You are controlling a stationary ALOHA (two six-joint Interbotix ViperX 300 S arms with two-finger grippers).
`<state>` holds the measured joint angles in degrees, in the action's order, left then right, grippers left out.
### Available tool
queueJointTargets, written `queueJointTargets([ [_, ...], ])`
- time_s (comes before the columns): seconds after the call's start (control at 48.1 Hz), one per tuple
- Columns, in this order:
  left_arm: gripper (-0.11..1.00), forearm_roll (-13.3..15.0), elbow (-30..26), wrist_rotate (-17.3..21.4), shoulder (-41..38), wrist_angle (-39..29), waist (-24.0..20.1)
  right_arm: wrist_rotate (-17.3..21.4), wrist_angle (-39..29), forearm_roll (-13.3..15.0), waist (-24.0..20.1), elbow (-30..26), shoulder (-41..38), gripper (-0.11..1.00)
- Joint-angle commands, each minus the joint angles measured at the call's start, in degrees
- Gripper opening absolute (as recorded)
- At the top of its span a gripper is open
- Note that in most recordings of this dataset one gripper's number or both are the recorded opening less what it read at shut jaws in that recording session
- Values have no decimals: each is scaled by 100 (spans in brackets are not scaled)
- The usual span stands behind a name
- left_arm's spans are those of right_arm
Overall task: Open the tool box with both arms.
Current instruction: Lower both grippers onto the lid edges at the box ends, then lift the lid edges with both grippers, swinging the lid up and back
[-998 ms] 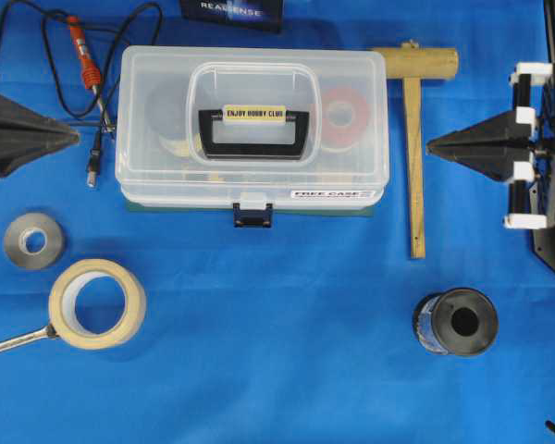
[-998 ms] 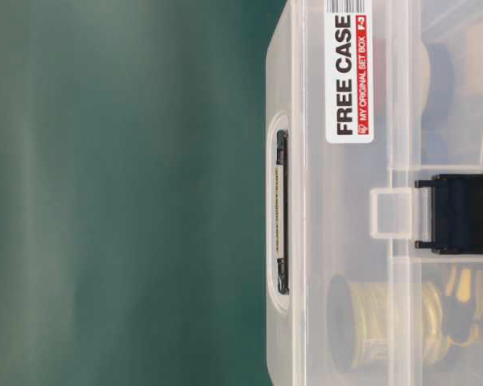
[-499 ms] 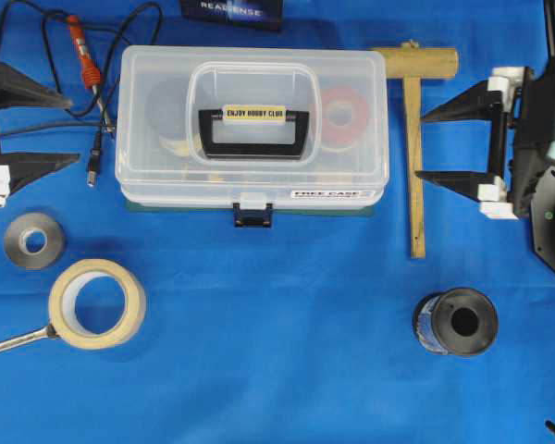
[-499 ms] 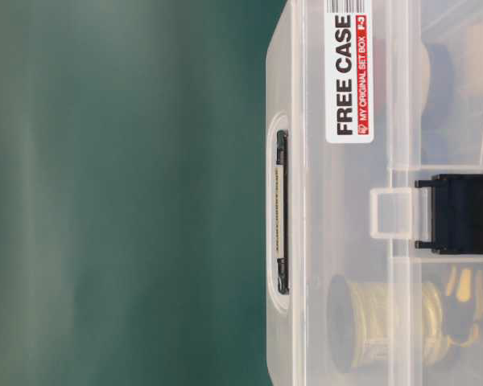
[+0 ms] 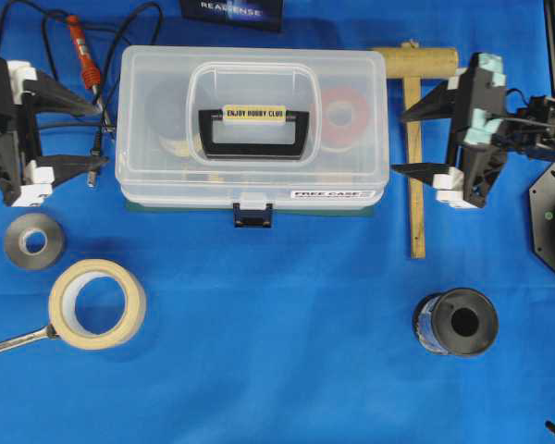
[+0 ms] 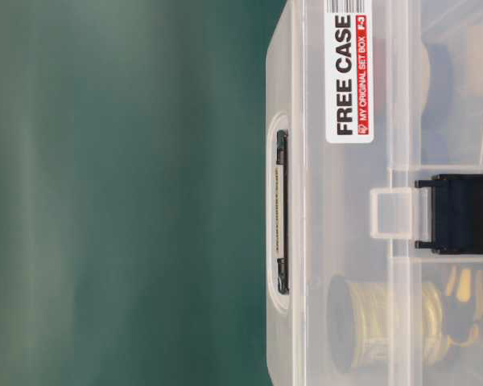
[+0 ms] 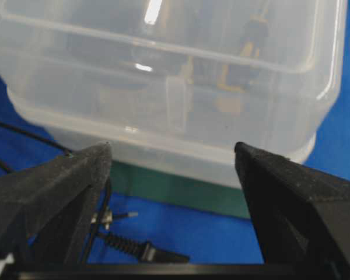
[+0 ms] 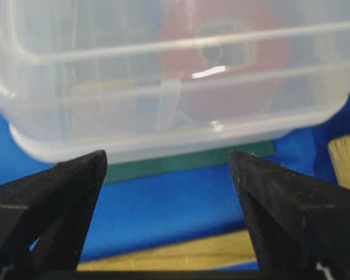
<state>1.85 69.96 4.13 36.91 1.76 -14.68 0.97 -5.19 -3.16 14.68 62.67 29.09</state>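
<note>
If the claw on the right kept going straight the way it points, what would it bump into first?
Probably the tool box: the right tool, open, points at its end wall, passing above the wooden mallet's handle, though height is unclear.

Count, overhead view:
- Clear plastic box (image 5: 250, 129): 1, lid down.
- Grippers: 2, left gripper (image 5: 91, 137) and right gripper (image 5: 400, 142), each with jaws apart.
- Tape rolls outside the box: 3: grey (image 5: 33, 240), beige (image 5: 97, 302), black (image 5: 455, 322).
- Wooden mallet (image 5: 413, 129): 1.
- Wrench (image 5: 14, 342): 1.
- Red-handled probe with cable (image 5: 81, 48): 1.
</note>
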Motion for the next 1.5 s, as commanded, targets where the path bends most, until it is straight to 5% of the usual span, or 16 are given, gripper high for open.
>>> queueJointTargets([
  [0.0,82,9,-185,9,-158,132,-9,9,123,-18,9,-220,-123,84],
  [0.603,82,18,-272,-44,-299,589,0,0,211,-18,9,-448,-237,84],
  [1.475,82,18,-343,9,439,694,-62,0,79,-9,62,-642,747,84],
])
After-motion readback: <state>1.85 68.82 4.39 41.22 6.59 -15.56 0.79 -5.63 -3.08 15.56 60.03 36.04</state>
